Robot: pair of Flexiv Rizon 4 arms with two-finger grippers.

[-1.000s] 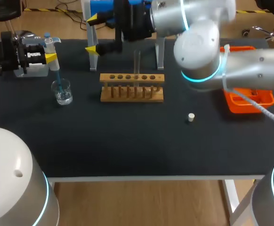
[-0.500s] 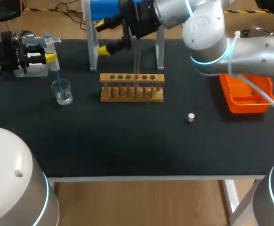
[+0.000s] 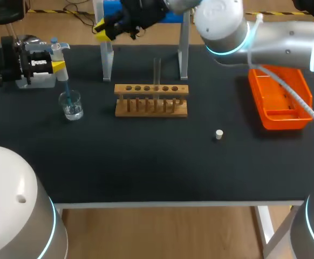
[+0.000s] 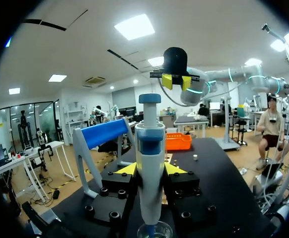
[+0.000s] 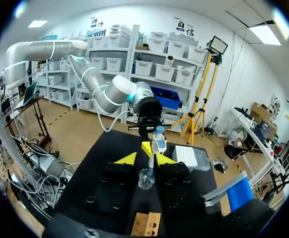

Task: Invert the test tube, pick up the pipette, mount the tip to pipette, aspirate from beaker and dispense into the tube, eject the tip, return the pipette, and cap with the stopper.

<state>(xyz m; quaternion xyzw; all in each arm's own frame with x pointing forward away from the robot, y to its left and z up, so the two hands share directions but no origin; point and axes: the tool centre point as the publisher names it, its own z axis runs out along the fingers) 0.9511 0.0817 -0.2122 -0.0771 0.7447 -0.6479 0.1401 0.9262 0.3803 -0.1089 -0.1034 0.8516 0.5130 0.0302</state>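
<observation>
Now: pipette over beaker, left arm holding

Pipette (image 4: 149, 148): upright, clamped from both sides by the left gripper (image 4: 149, 170); its yellow fingertips (image 4: 127, 169) press the body. The left wrist view puts the beaker (image 4: 154, 232) directly under it. The head view adds what that view lacks: the blue-tinted tip (image 3: 66, 90) reaching down into the beaker, near the left end of the table (image 3: 146, 162).

Test tube (image 3: 157, 70): upright in the wooden rack (image 3: 151, 100), mid-table.

Stopper (image 3: 218, 134): loose on the table, right of the rack and apart from it.

Right gripper (image 3: 104, 29): high over the table's far edge, by the blue-topped stand (image 3: 107, 59). Its own wrist view shows the fingers close together and empty, with pipette and beaker far ahead. That view also shows a white tip box (image 5: 189, 157) just beside the left gripper.

Orange tray (image 3: 280, 102): far right.
</observation>
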